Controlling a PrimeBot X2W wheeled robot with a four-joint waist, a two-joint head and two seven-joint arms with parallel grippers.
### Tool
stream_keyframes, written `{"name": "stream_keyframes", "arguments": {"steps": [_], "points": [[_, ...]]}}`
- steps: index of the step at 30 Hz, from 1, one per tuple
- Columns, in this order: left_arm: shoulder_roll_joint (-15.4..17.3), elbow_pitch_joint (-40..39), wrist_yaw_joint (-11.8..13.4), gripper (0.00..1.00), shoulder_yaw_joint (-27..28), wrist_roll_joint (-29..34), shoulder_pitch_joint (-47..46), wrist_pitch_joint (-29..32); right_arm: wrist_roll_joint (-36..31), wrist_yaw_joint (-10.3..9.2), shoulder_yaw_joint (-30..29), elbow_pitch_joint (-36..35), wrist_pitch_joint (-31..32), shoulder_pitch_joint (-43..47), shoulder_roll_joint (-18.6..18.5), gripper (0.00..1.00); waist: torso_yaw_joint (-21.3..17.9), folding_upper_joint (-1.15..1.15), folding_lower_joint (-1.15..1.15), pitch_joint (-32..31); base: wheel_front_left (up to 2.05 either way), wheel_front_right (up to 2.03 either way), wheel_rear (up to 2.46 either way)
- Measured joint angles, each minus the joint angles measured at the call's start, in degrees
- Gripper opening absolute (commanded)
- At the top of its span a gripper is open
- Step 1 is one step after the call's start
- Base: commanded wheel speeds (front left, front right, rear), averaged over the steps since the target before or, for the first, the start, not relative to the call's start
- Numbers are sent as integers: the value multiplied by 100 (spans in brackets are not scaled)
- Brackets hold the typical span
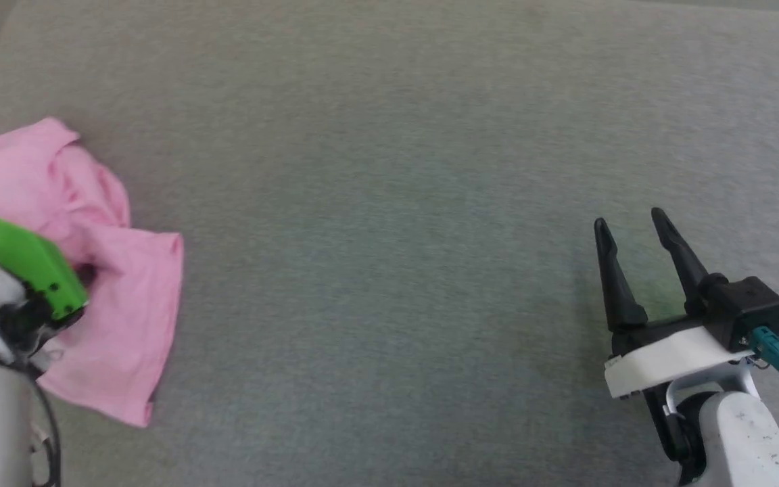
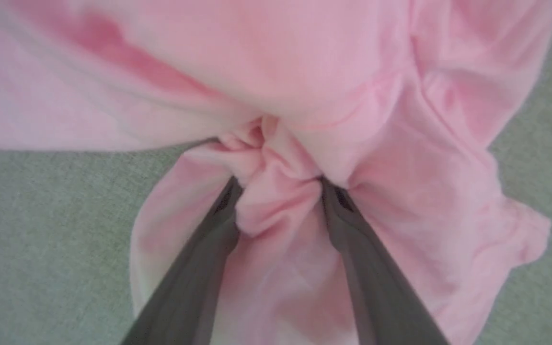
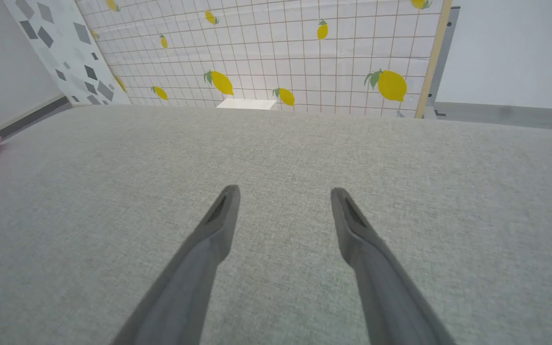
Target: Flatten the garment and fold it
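The garment point(image 1: 119, 297), a crumpled piece of light pink cloth, lies at the left edge of the head view on the counter point(image 1: 389, 203), which is covered in grey woven fabric. Its lower part spreads out flat towards the lower left of that frame, while its upper part is heaped in loose folds.

The left arm comes in from the lower left corner, and its green housing point(image 1: 24, 260) sits over the middle of the pink cloth. In the left wrist view the left gripper point(image 2: 278, 187) stands wide apart with its tips down in the cloth. A bunched ridge of pink fabric rises between the two dark fingers point(image 2: 199, 268) and touches the inner side of each. The spread is about the same as on the other arm, so the fabric is straddled rather than clamped. Grey counter shows at the left and right edges of that view.

The right gripper point(image 1: 633, 226) is at the lower right of the head view, well apart from the garment, with its fingers fully spread and nothing between them. A teal plug point(image 1: 771, 348) sticks out of its black body. In the right wrist view the fingers point across bare grey fabric towards a gridded panel printed with lemons point(image 3: 281, 48), and a strip of pink shows at the far left edge.
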Motion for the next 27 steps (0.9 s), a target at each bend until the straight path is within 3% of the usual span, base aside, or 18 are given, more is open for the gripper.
{"name": "stream_keyframes", "arguments": {"steps": [1, 4, 12, 17, 22, 27], "points": [[90, -159, -1, 0, 12, 13, 118, -3, 24, 0, 0, 60, -20, 7, 1, 100, -81, 0, 0, -10, 0, 0, 0], [233, -559, -3, 0, -9, 301, 428, -614, 66, 0, -11, 214, -76, 85, 4, 100, -221, 0, 0, -150, 0, 0, 0], [628, -1401, 7, 0, 27, 1204, 491, -3065, 354, 0, -56, 479, -190, 479, 10, 100, -422, 0, -1, -858, 0, 0, 0], [613, -1938, -90, 0, -336, 1574, 128, -3875, 422, 0, -77, 561, -190, 750, 13, 100, -436, 0, -1, -1450, 0, 0, 0], [281, -2597, -242, 0, -917, 1814, -221, -4229, 452, 0, -109, 549, -183, 939, 16, 100, -524, 0, -1, -1994, 0, 0, 0], [-394, -2877, -400, 0, -1628, 1833, -457, -4330, 454, 0, -54, 463, -112, 1002, 19, 100, -837, 0, -1, -2316, 0, 0, 0]]}}
